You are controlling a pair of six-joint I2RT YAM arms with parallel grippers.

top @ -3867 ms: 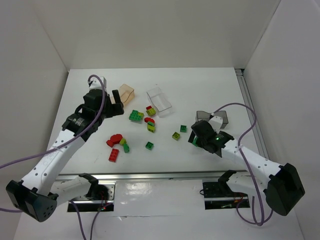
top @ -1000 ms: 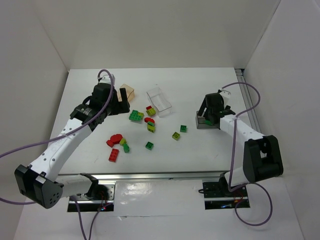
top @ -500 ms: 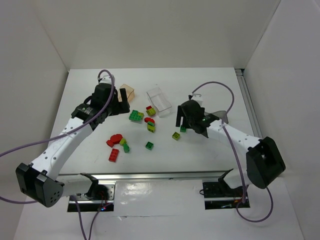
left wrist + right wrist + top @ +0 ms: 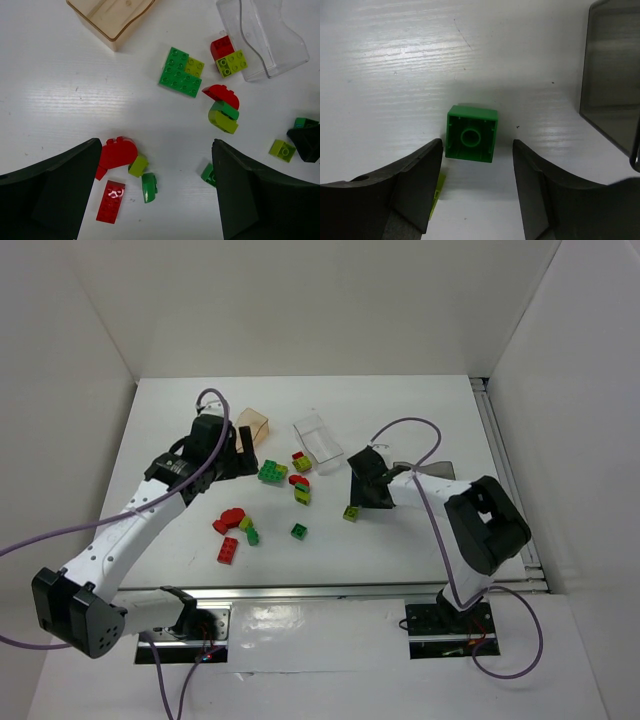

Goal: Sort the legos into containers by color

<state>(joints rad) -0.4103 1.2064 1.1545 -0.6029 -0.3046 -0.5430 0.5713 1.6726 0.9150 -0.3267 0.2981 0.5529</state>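
Top: left gripper hovers just beside orange tub. Right gripper sits low over table, btwn clear tub and grey tub. Legos lie scattered mid-table. Left wrist: jaws spread wide, nothing held; red, green and yel-green bricks lie below. Right wrist: jaws apart, either side of upturned green brick, not touching it; grey tub at right edge.

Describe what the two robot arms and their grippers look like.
Both the left arm and the right arm have white links with bulky black joints, and a thin purple cable loops along each. The left gripper and the right gripper have broad, matte black, wedge-shaped fingers.
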